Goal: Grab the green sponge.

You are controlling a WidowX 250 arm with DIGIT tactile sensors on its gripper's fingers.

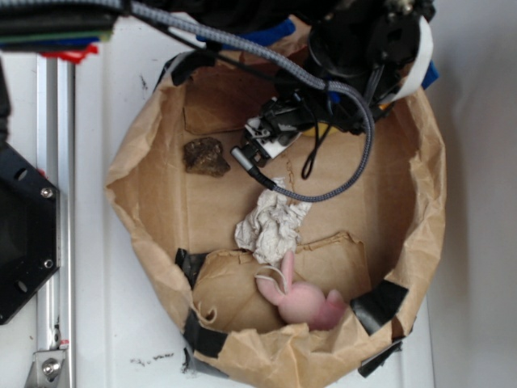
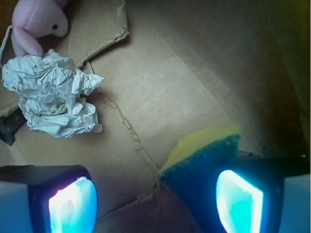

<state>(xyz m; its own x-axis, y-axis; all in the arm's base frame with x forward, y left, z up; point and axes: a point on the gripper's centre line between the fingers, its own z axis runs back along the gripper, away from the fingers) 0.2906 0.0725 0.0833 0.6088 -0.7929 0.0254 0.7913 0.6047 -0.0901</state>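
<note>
The gripper [image 2: 155,199] is spread wide inside the paper bag [image 1: 141,153], and the green sponge [image 2: 204,165] lies beside one pad [image 2: 239,199], not centred in the gap. Closing from here risks nudging the sponge aside or catching only a corner. The crumpled paper wad [image 2: 51,94] sits well apart.

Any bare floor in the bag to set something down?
Yes. Biggest bare cardboard patch runs between the paper wad and the sponge, toward the bag's far wall. A smaller one lies between the rock and the wad. Crowded: wad and pink bunny almost touch, and the end effector sits right at the sponge.
</note>
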